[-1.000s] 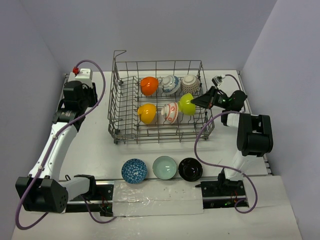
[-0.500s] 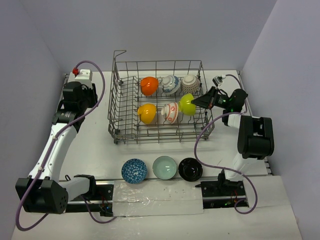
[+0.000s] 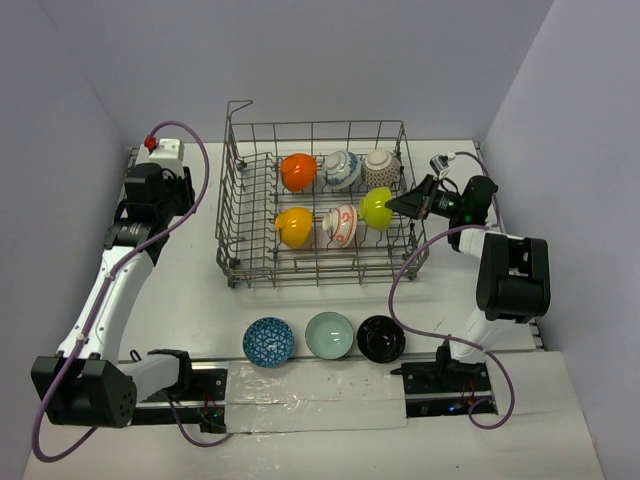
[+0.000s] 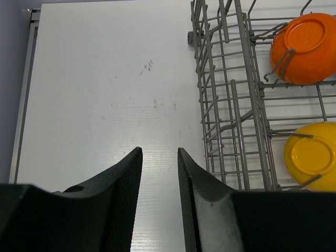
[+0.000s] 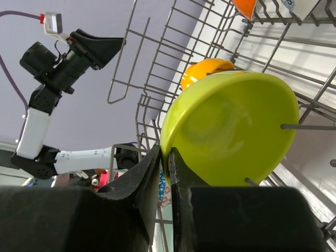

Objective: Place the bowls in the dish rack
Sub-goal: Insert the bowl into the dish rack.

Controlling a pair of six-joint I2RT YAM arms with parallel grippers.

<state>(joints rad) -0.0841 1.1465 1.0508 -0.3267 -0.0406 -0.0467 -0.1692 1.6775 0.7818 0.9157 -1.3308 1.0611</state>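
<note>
A glossy lime green bowl (image 5: 231, 126) stood on edge inside the right end of the grey wire dish rack (image 3: 240, 215). Its thin rim was pinched between the matte black fingers of the right pincer (image 5: 166, 157). The left pincer (image 4: 160, 199) hung narrowly parted and empty over the white bench (image 4: 94, 105).

1. Bright, even overhead light fills every view.
2. The dish rack (image 3: 245, 215) casts only faint, soft shadows on the white surface (image 3: 180, 300).
3. The black bowl (image 3: 381, 338) shows small glare spots, and the lime green bowl (image 5: 231, 131) has a soft sheen.
4. Nearest each lens, the left hand (image 4: 159, 152) and right hand (image 5: 165, 155) look dark and slightly blurred.
</note>
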